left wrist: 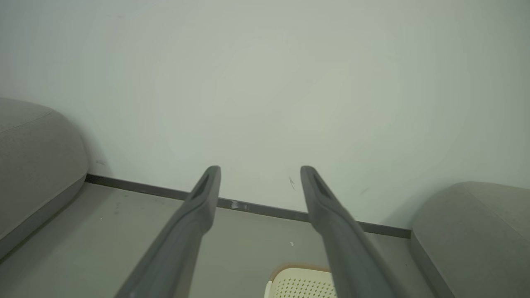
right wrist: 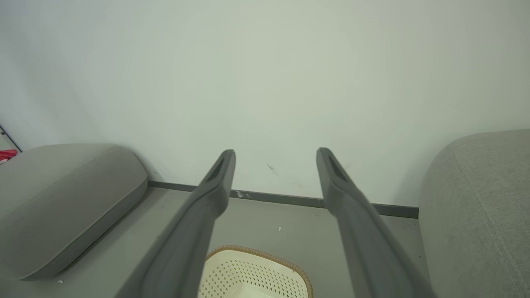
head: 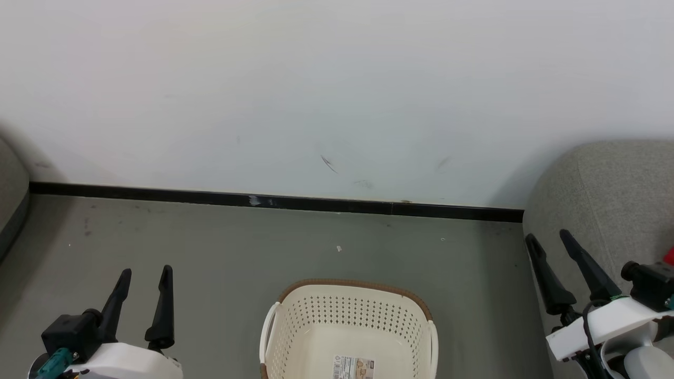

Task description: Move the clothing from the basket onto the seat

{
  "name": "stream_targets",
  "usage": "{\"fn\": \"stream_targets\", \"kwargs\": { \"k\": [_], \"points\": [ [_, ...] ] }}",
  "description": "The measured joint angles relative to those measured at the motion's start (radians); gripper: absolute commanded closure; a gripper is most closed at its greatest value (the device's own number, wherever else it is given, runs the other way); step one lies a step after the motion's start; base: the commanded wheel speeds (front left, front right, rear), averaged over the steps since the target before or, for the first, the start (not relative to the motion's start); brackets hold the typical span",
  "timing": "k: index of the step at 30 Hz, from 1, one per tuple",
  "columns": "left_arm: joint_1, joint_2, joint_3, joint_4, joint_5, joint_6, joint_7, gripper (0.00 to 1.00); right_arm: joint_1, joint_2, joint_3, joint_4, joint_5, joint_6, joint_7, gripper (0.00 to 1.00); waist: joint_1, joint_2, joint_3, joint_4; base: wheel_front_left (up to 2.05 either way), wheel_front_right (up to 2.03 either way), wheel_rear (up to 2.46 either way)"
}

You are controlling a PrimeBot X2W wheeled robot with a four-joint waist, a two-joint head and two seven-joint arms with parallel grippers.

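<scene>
The cream perforated basket [head: 348, 311] stands on the floor at the bottom centre of the head view, and the part of its floor that shows holds just a label sticker [head: 354, 367]. The grey seat [head: 605, 200] rises at the right. A small red patch of clothing [head: 670, 257] peeks out at the right edge over that seat. My left gripper [head: 147, 271] is open at the lower left, left of the basket, holding nothing. My right gripper [head: 546, 235] is open at the seat's left edge near the wall, also with nothing in it. Both wrist views catch the basket [left wrist: 302, 283] [right wrist: 252, 273] low between open fingers.
A second grey cushion [head: 10, 189] sits at the far left, with a red scrap [right wrist: 6, 155] past its far end. A white wall with a black baseboard [head: 274, 201] closes the back. Grey floor [head: 237, 247] lies between the two cushions.
</scene>
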Motion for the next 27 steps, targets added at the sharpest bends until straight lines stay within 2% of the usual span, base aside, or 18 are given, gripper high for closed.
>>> {"fn": "stream_targets", "kwargs": {
  "k": [13,27],
  "points": [
    [0.047,-0.008,0.005,-0.017,0.033,-0.053,0.0,0.0,0.07,0.046,-0.021,-0.067,-0.073,0.0,0.0,0.0,0.0,0.0,0.0,-0.008,0.0,0.0,0.0],
    [0.058,-0.019,0.028,-0.024,0.063,-0.063,0.0,0.0,0.106,0.078,-0.05,-0.105,-0.123,0.0,0.0,0.0,0.0,0.0,0.003,-0.014,0.0,0.0,0.0]
  ]
}}
